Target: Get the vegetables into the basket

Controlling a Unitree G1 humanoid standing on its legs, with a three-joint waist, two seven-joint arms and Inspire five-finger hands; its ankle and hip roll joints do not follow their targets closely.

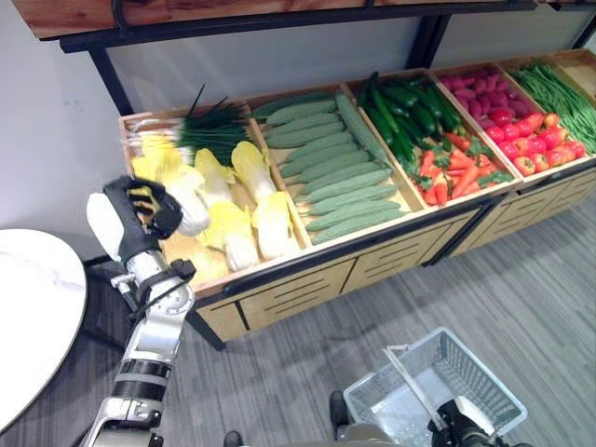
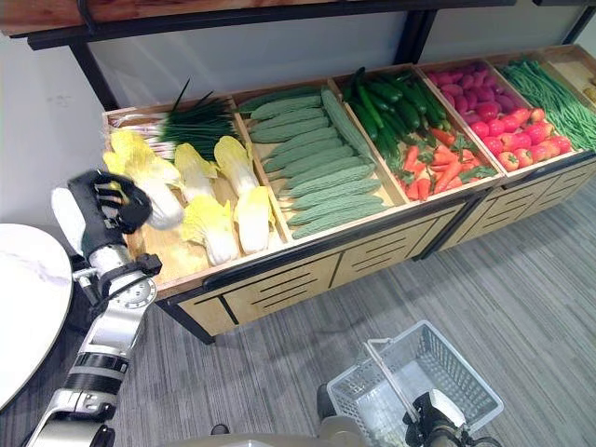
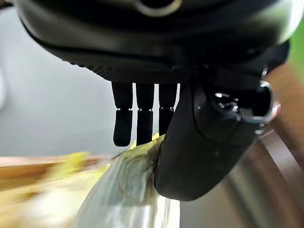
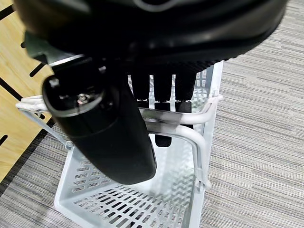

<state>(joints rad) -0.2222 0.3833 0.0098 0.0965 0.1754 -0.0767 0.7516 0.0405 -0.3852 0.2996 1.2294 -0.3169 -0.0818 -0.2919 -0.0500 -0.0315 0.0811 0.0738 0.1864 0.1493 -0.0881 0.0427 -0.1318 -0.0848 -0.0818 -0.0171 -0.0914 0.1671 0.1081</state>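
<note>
1. Left eye view: a long wooden produce counter runs from the left middle of the frame to the upper right, split into compartments.
2. Its compartments hold, from left to right, pale yellow cabbages with green onions behind them, long green gourds, cucumbers above carrots, and red vegetables beside green beans.
3. A round white table fills the left edge of the frame.
4. The pale grey plastic basket sits at the lower right, over the grey floor, with nothing in it.
5. The right hand has its fingers and thumb curled round the basket's white handle.
6. The left hand is at the left compartment in the left middle of the frame; in the left wrist view its fingers are bent down onto a cabbage, with the thumb against its side.
</note>
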